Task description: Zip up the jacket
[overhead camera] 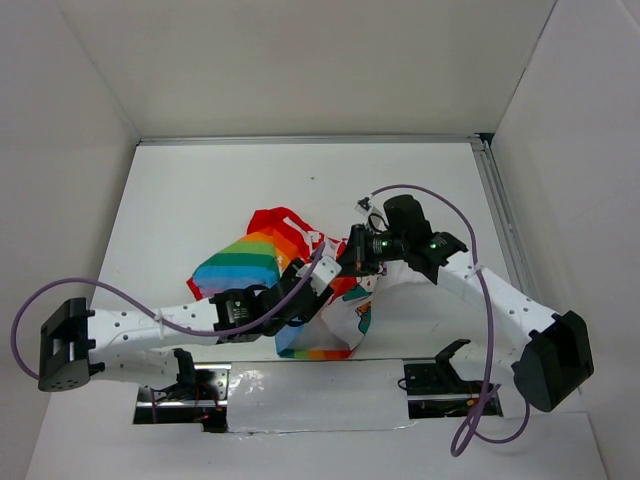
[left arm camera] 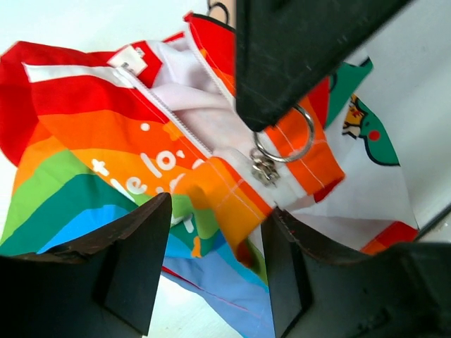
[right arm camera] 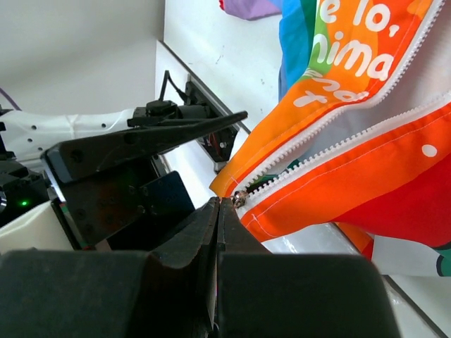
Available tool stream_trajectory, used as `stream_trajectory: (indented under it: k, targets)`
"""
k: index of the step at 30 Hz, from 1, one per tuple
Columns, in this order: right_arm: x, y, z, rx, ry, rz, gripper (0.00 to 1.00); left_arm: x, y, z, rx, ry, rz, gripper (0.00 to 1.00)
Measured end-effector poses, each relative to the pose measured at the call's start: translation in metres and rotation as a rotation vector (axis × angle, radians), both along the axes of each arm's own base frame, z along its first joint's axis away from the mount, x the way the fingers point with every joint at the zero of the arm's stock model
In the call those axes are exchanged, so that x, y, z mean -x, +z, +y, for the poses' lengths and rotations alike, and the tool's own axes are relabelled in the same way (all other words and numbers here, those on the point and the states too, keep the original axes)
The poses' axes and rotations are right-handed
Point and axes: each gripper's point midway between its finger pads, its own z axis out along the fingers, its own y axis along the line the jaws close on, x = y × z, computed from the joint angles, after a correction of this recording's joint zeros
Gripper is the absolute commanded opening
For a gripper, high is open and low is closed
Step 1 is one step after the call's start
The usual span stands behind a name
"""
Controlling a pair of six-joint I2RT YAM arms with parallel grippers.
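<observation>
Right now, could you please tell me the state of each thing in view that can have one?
jacket: crumpled, front unzipped.
zipper: open, teeth apart beyond the slider.
ring: hangs from the slider, pinched at its top.
right pincer: shut on the ring.
left pincer: open, astride jacket fabric.

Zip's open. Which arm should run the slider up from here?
Right. The right gripper is shut on the zipper pull, just where the two tooth rows of the jacket meet. The left gripper is open and holds nothing; it sits by the fabric below, better placed to pin it.
</observation>
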Motion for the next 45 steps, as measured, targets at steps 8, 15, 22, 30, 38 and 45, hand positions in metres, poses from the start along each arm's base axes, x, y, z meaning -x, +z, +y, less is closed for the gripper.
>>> stream_trajectory:
  k: [8, 15, 22, 30, 38, 45]
  targets:
    - [0.001, 0.0, 0.001, -0.007, 0.005, 0.015, 0.0, -0.008, 0.013, -0.003, 0.037, 0.017, -0.055, 0.51]
    - [-0.002, -0.002, 0.003, -0.01, 0.002, 0.025, 0.0, -0.004, 0.022, -0.016, 0.08, -0.057, -0.087, 0.0]
    - [-0.015, -0.004, -0.001, 0.008, -0.046, 0.013, 0.0, 0.003, 0.017, -0.018, 0.05, -0.12, -0.131, 0.0]
    - [-0.028, -0.012, -0.008, 0.065, -0.077, -0.067, 0.0, 0.007, 0.033, -0.015, 0.094, -0.118, -0.185, 0.0]
    - [-0.033, -0.045, -0.008, 0.23, -0.055, -0.281, 0.0, 0.02, 0.068, -0.02, 0.184, -0.225, -0.256, 0.0]
    - [-0.045, -0.073, -0.021, 0.341, -0.109, -0.334, 0.0, 0.023, 0.11, -0.021, 0.267, -0.28, -0.365, 0.0]
